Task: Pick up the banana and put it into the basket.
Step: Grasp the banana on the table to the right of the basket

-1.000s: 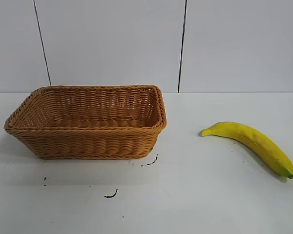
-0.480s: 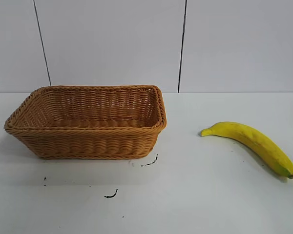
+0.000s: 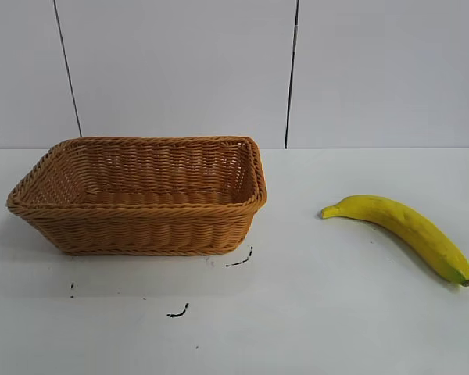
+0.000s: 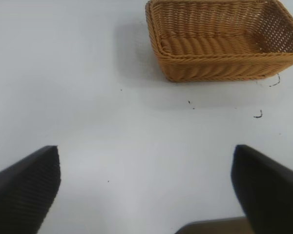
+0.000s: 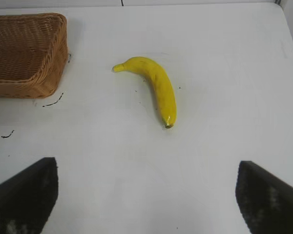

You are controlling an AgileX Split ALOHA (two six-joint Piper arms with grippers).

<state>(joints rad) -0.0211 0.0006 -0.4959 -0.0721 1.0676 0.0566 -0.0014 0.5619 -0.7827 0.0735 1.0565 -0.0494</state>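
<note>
The yellow banana lies on the white table at the right, stem towards the basket; it also shows in the right wrist view. The tan wicker basket stands at the left and holds nothing; it shows in the left wrist view and the right wrist view. Neither arm shows in the exterior view. My left gripper is open and empty over bare table, well short of the basket. My right gripper is open and empty, with the banana some way ahead of its fingertips.
The white table carries a few small black marks in front of the basket. A pale panelled wall stands behind the table. The table's far edge and right edge show in the right wrist view.
</note>
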